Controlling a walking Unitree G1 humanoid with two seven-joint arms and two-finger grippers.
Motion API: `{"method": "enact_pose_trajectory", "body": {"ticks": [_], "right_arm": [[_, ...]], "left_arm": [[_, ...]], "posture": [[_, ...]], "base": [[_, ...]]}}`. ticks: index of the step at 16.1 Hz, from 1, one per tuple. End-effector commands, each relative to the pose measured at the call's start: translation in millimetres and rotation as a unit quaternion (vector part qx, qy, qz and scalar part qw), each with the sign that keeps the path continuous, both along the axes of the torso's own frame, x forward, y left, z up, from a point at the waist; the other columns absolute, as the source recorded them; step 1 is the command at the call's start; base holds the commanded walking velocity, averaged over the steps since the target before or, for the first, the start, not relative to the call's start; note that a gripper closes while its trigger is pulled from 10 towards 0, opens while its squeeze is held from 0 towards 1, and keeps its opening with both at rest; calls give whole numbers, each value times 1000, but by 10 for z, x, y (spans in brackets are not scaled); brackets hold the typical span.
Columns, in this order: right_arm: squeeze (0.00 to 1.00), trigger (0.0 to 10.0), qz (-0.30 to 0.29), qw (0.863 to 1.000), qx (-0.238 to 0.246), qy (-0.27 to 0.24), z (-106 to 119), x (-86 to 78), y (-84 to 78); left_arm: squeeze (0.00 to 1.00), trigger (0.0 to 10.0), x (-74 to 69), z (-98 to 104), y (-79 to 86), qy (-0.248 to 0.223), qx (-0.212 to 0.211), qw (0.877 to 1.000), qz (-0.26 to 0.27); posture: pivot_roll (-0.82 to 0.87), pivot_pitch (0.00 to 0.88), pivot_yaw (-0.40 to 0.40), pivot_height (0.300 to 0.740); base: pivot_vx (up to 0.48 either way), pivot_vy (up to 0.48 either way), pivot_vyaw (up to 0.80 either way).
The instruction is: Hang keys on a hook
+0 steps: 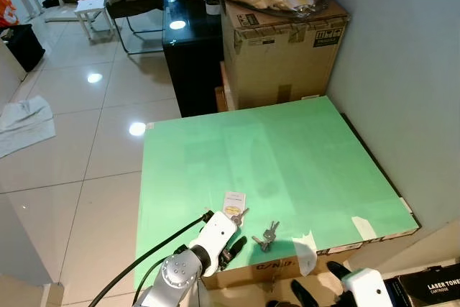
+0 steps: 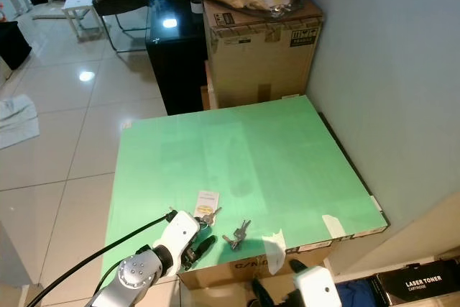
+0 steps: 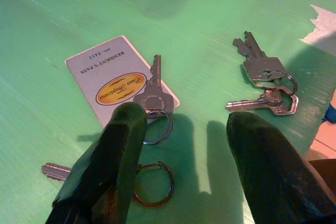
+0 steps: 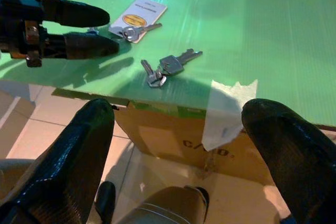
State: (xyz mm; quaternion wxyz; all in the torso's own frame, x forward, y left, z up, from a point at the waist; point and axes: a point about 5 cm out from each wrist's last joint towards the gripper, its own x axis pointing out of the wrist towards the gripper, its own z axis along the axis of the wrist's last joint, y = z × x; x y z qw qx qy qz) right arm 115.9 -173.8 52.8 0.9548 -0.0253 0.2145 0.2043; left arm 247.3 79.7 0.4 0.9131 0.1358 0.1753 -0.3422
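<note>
You see a glossy white tiled floor at left, a grey wall at right, and a cardboard box and black cabinet at top centre.

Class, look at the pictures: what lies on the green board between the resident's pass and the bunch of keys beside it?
Only bare green board lies between the resident's pass and the bunch of keys; the left wrist view shows it best.
</note>
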Motion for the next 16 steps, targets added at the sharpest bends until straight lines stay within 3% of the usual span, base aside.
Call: {"method": "enact_pose_trajectory", "body": {"ticks": [1, 7, 13, 16], "right_arm": [[1000, 10000, 7, 1000, -3, 1, -16, -34, -13], [1000, 10000, 13, 1000, -10, 13, -251, -60, -113], [1000, 10000, 12, 999, -16, 38, -741, 28, -220], [1000, 10000, 18, 999, -14, 28, -752, 87, -220]], "left_arm": [[0, 5961, -45, -49, 23, 8, 3, 1000, 3], [0, 5843, -93, -56, -26, 10, -2, 1000, -5], [0, 5686, -18, -2, -210, 3, -11, 1000, -9], [0, 5569, 7, -13, -210, 4, -5, 1000, -7]], "posture": [[-288, 128, 79, 736], [-293, 140, 78, 736], [-300, 149, 79, 736], [-303, 151, 80, 736]], "base": [[0, 0, 0], [0, 0, 0], [0, 0, 0], [0, 0, 0]]}}
